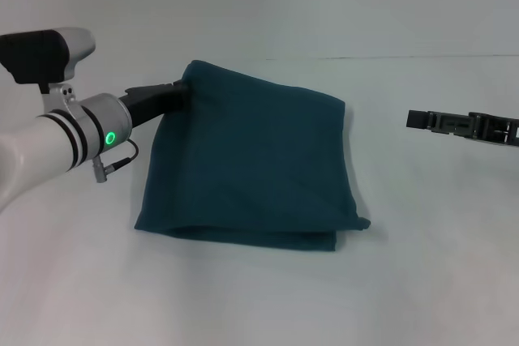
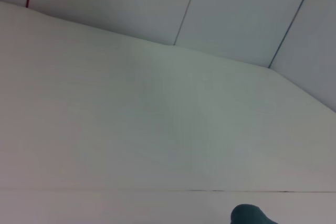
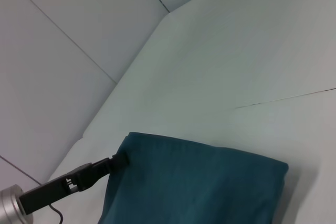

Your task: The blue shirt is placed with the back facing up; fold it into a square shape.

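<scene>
**Shirt folded to a rough square, left pincer at its far corner**

Blue shirt (image 1: 251, 160) lies folded on white table (image 1: 422, 281), roughly square, layers stacked w/ open edges showing along the near side and a small tab of cloth poking out at the near right corner. Left gripper (image 1: 185, 87) sits at the far left corner of the shirt, fingertips touching the fabric, which looks slightly lifted there; right wrist view shows the same contact (image 3: 122, 159). Fingers look closed on that corner, though the tips are partly buried in cloth. Right gripper (image 1: 415, 120) hangs off to the right, well apart from the shirt, holding nothing; can't tell how far open it is. No lettering, brand or label readable on the visible side: plain teal fabric only.
</scene>
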